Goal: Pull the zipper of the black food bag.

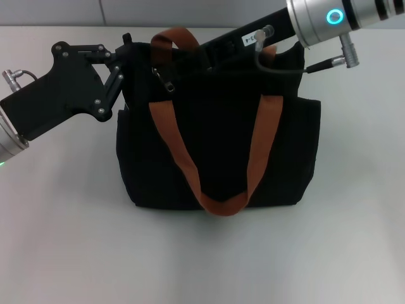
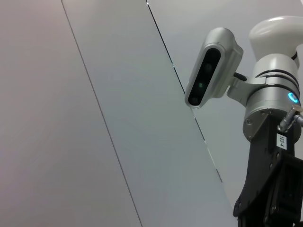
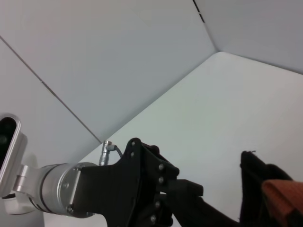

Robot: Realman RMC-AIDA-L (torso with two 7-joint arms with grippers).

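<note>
Overhead, black food bag (image 1: 218, 152) on table (image 1: 63, 240); zipper (image 1: 168, 84) just beside left gripper's (image 1: 124, 54) fingertips. Right gripper (image 1: 212, 50) over bag's top. Finger states: left nearly closed, right cannot tell. Wrist views miss zipper.

Jaws of the left gripper (image 1: 124, 58) are nearly closed; fingertips of the right gripper (image 1: 204, 52) are hidden against the black food bag (image 1: 218, 149), so whether its jaws are open or closed cannot be told; the zipper (image 1: 166, 80) line merges into black fabric.
</note>
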